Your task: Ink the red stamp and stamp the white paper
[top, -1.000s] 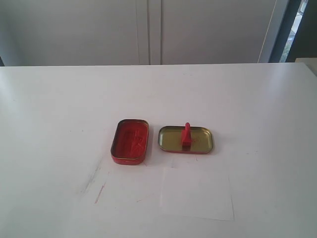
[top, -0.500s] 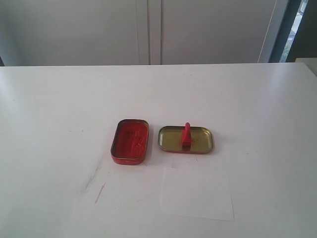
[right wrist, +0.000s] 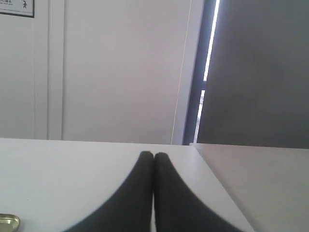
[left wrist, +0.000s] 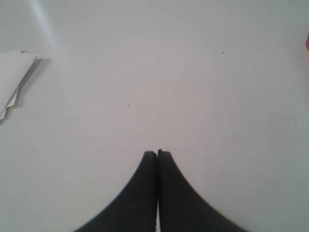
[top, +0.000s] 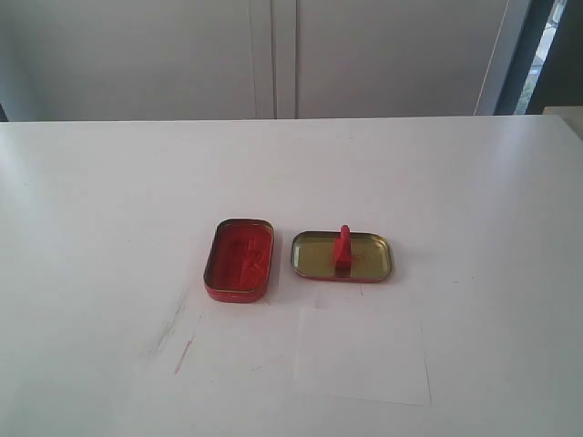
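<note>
The small red stamp [top: 342, 248] stands upright inside the gold-lined tin lid [top: 373, 264] near the table's middle. To its left lies the open red ink tin [top: 240, 259]. The white paper [top: 363, 353] lies flat in front of the lid, faint against the table. Neither arm shows in the exterior view. My left gripper [left wrist: 157, 153] is shut with nothing in it, over bare table. In the right wrist view my right gripper [right wrist: 153, 155] is shut and empty too, with a gold lid corner [right wrist: 8, 222] at the frame's edge.
The white table [top: 109, 200] carries faint red and grey smudges [top: 178, 341] left of the paper. A grey wall with cabinet doors [top: 273, 55] stands behind the far edge. A folded white sheet [left wrist: 12, 84] shows in the left wrist view.
</note>
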`<action>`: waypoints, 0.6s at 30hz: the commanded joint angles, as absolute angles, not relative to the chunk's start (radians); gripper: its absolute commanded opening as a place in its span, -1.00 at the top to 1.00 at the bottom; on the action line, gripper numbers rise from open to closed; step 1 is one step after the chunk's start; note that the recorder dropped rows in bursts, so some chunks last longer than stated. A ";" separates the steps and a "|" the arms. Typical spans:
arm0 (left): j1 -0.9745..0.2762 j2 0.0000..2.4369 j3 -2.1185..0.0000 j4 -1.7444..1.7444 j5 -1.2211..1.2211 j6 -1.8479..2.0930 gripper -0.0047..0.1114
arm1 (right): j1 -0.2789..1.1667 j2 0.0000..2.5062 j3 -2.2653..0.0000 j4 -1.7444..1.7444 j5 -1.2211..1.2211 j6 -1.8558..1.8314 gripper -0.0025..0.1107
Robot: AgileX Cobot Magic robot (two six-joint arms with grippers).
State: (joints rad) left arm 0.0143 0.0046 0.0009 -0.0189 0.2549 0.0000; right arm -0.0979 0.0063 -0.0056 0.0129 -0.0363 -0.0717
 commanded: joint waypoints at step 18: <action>0.010 0.000 0.000 -0.022 0.254 0.000 0.92 | -0.101 0.000 -0.111 0.006 0.101 -0.062 0.96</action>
